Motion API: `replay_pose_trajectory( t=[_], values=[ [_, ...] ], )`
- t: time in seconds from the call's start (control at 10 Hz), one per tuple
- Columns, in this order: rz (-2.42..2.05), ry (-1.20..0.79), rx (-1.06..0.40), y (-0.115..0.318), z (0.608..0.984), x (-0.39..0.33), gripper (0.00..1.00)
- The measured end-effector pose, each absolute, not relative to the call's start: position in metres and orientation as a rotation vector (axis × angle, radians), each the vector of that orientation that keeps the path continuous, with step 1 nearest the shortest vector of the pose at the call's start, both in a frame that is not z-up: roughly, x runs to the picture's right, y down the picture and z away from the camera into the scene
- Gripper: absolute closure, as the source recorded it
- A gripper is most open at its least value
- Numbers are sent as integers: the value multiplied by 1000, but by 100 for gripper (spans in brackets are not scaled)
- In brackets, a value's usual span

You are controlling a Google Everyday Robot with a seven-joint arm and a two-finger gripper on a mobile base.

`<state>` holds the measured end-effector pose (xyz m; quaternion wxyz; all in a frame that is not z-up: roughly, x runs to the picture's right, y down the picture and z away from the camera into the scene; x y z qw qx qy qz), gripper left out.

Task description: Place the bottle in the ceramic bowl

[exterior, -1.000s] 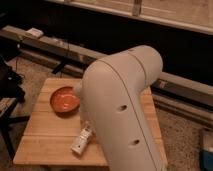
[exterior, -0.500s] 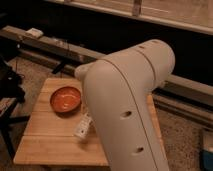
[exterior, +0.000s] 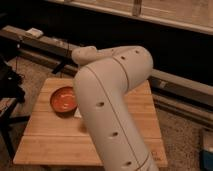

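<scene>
The ceramic bowl point(exterior: 63, 99), orange-red inside with a darker rim, sits on the left part of the wooden table point(exterior: 47, 142). Nothing shows inside the visible part of the bowl. The white arm point(exterior: 107, 100) rises across the middle of the view and covers the bowl's right edge. A small pale sliver point(exterior: 77, 114) shows just right of the bowl at the arm's edge; it may be the bottle, which is otherwise hidden. My gripper is hidden behind the arm and is not in view.
A dark chair or stand point(exterior: 10, 85) is at the table's left. A long dark ledge point(exterior: 45, 42) with cables and a small white box point(exterior: 35, 32) runs behind the table. A bluish container point(exterior: 207, 150) stands on the floor at the right.
The arm has swung further left across the table and now covers the bottle, which lay in plain view below the bowl a second ago. The bowl has not moved.
</scene>
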<state>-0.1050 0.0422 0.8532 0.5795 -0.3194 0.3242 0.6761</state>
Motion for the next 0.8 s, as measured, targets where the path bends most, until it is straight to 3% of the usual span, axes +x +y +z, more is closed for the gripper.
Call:
replay_pose_trajectory(
  t=[0.8],
  values=[
    [1601,509,-772,4,880,-193,100]
  ],
)
